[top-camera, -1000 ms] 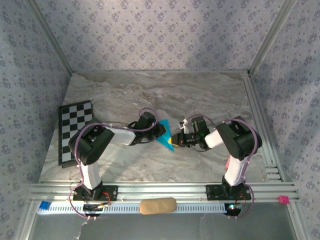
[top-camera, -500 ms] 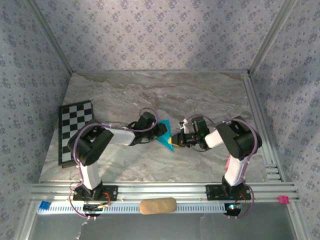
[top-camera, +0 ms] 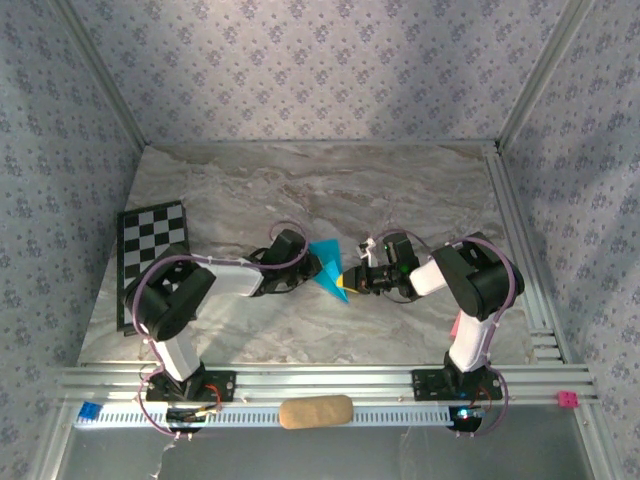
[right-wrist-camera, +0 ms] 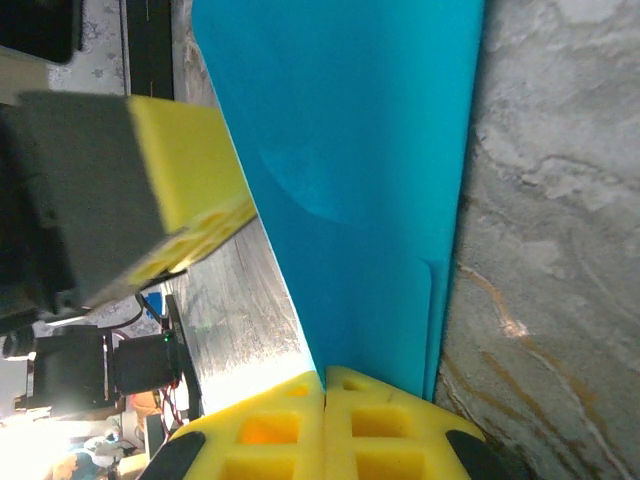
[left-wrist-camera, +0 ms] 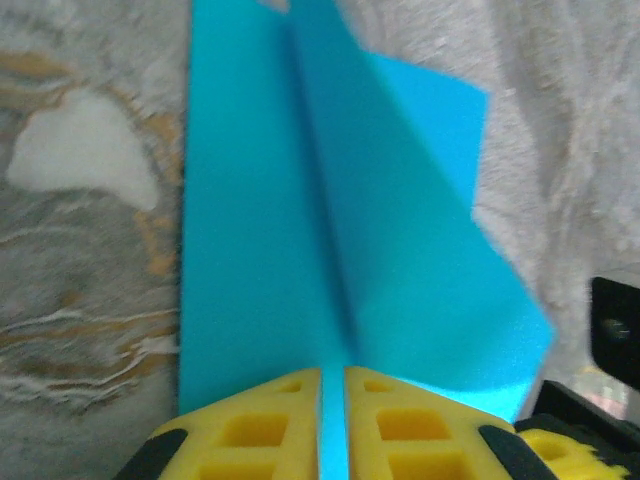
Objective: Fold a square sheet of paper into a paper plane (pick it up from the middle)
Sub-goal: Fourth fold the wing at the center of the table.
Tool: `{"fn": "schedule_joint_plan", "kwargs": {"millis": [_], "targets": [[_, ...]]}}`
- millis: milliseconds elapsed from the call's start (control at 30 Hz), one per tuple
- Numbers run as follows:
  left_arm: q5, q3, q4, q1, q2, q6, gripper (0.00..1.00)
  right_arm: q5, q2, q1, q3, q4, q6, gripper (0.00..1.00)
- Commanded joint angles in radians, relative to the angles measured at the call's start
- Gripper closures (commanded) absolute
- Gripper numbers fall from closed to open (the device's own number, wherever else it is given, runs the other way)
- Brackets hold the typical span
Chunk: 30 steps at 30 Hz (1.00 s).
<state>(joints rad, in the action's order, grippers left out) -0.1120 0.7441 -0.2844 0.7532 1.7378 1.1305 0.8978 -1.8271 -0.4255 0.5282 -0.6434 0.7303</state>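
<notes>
The square sheet of paper [top-camera: 325, 262] is turquoise-blue, folded into a pointed shape with a centre crease, and it lies on the marble table between both grippers. My left gripper [top-camera: 306, 266] meets it from the left. In the left wrist view the crease of the paper [left-wrist-camera: 300, 200] runs down into the narrow slit between the yellow fingers of that gripper [left-wrist-camera: 333, 420], which are slightly open. My right gripper [top-camera: 349, 278] meets it from the right. Its yellow fingers [right-wrist-camera: 325, 400] are pressed together on the lower edge of the paper [right-wrist-camera: 360, 150].
A black-and-white checkered board [top-camera: 150, 240] lies at the table's left edge. A tan oblong block [top-camera: 315, 411] rests on the front rail. A pink stick [top-camera: 456, 325] lies beside the right arm's base. Metal rails [top-camera: 520, 250] line the right side.
The left arm has drawn back to the left, so more of the paper shows beside its gripper. The right arm and its grip have not moved.
</notes>
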Motion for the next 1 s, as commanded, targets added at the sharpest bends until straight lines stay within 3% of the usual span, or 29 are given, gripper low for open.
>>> {"fn": "schedule_joint_plan", "kwargs": {"millis": [0, 967], "targets": [[-0.007, 0.012, 0.064, 0.008, 0.021, 0.009, 0.87, -0.055, -0.001, 0.011, -0.012, 0.082, 0.012, 1.0], [0.055, -0.013, 0.128, 0.029, -0.013, 0.049, 0.9, -0.059, 0.022, -0.001, -0.034, 0.058, 0.036, 1.0]]}}
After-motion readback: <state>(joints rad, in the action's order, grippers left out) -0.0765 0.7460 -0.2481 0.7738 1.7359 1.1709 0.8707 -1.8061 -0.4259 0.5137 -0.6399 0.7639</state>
